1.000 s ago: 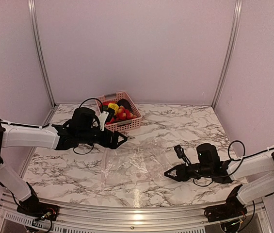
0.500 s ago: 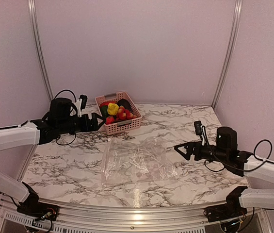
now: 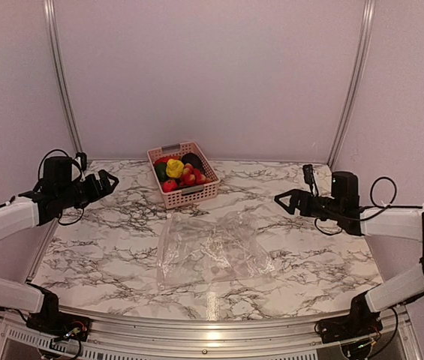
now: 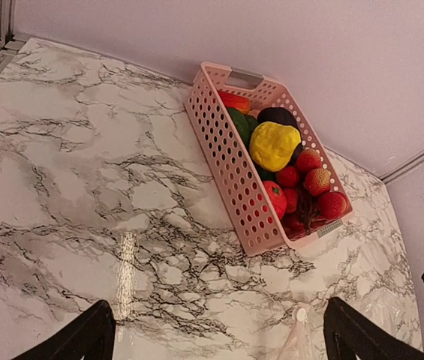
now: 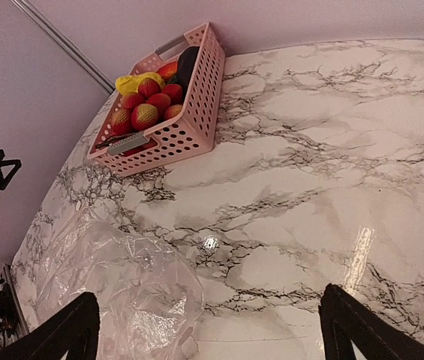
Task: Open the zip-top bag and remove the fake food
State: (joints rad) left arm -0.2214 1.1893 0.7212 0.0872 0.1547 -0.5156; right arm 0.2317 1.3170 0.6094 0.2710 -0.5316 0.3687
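Table point(image 3: 99, 247): white marble-pattern top, carrying the bag and the basket.
Zip-top bag point(image 3: 212, 251): clear and crinkled, lying flat at mid-table, just in front of the basket, well apart from both grippers.
Pink basket point(image 3: 190, 196): slotted, at the rear of the table, left of centre.
Fake food point(image 3: 175, 169): piled inside the basket; yellow, red, green and dark purple pieces visible.
Left gripper point(image 3: 111, 182): fingers spread wide, holding nothing, above the table's left edge.
Right gripper point(image 3: 279, 202): fingers spread wide, holding nothing, above the table's right side.
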